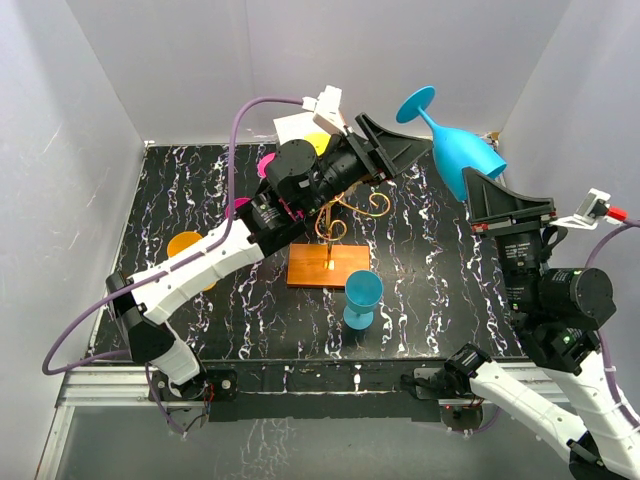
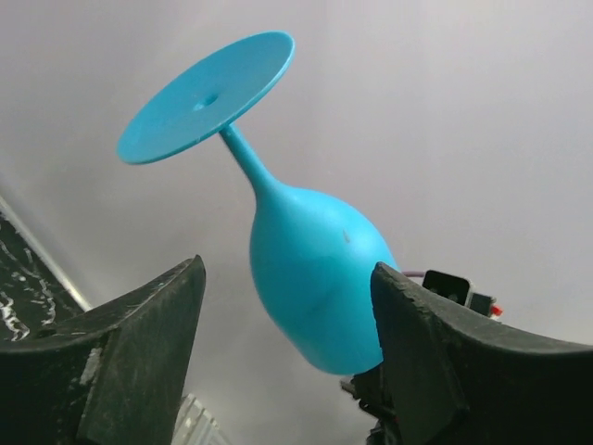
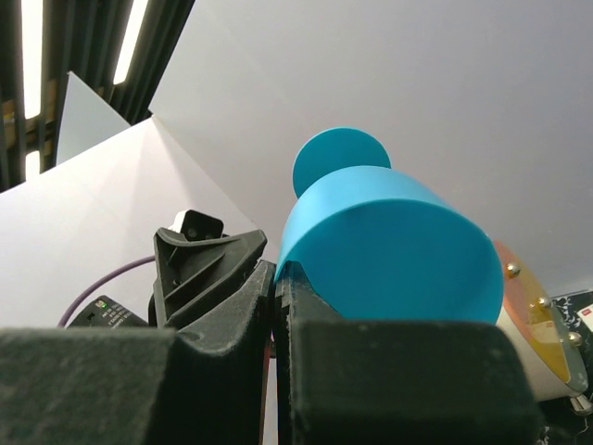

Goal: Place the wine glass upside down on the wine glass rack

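I read this as a mid-air handover, not yet the hanging step. My right tool (image 3: 275, 269) is shut on the rim of the blue wine glass (image 1: 455, 145), holding it high over the table (image 1: 450, 290) at about 1 o'clock, foot up, bowl down, leaning toward 11. My left tool (image 2: 287, 269) stands with its jaws apart at the glass's 9 o'clock. In its wrist view the bowl sits between the two fingers with a clear gap on the left side only, so nothing is gripped there.

The wine glass rack (image 1: 335, 225) stands near the table's middle, its scroll arms bare. A second blue glass (image 1: 362, 298) stands at 4 o'clock from its base.

Next, I judge, the left jaws must meet the bowl squarely before the right lets go. The stem then has to be carried down to a scroll arm.
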Robot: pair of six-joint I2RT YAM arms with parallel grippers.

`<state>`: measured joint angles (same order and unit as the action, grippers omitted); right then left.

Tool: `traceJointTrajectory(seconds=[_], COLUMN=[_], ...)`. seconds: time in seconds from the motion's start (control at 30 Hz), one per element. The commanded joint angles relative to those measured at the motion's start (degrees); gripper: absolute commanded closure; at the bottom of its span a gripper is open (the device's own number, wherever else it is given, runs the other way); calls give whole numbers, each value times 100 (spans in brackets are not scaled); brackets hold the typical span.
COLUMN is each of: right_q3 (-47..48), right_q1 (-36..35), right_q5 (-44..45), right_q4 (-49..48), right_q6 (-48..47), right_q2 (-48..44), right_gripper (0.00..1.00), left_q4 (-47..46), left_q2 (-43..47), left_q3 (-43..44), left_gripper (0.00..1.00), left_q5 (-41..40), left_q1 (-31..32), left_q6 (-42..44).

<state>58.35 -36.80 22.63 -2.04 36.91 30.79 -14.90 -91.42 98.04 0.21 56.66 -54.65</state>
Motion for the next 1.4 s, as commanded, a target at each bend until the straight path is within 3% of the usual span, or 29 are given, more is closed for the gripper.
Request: traceJointTrajectory(seconds=[0.0,0.23,0.53,0.63,0.77,1.0,1.07,1.17,1.23,1.37], right_q3=[24,-45,-200,-299,-342,-358,-329,-165,43,470], right_q1=[-28,-28,-23,-29,-27,-23,-21,-25,-24,-29], right_q5=[-560,-924,-1551,-1686,-1763,-1629,-1565,-1308,-941,-726], right_q4=[-455,-595,-506,-508,-454,-220,-118,310,947,2196], right_q6=[115,120,-290,-282,-239,-211,-195,-209,-275,-528], right_q2=[97,102,-6,-49,-63,-196,-226,-263,-259,-257], right_gripper=[100,100,100,100,100,100,87,56,41,30], left_q4=[-580,-781,-1108,-1233,-1401,-1519,-1501,-1414,-1275,-1089], left_q2=[108,106,113,113,81,71,53,29,33,62], left_q3=[113,98,62,19,-33,-31,-11,36,65,62], left_gripper=[33,51,60,71,100,100,100,100,100,100], left_q5=[-582,-902,-987,-970,-902,-817,-807,-741,-725,-581], left_q1=[108,108,108,108,108,113,100,38,-27,-179], left_q6=[-122,-330,-260,-263,-278,-48,2,77,151,864])
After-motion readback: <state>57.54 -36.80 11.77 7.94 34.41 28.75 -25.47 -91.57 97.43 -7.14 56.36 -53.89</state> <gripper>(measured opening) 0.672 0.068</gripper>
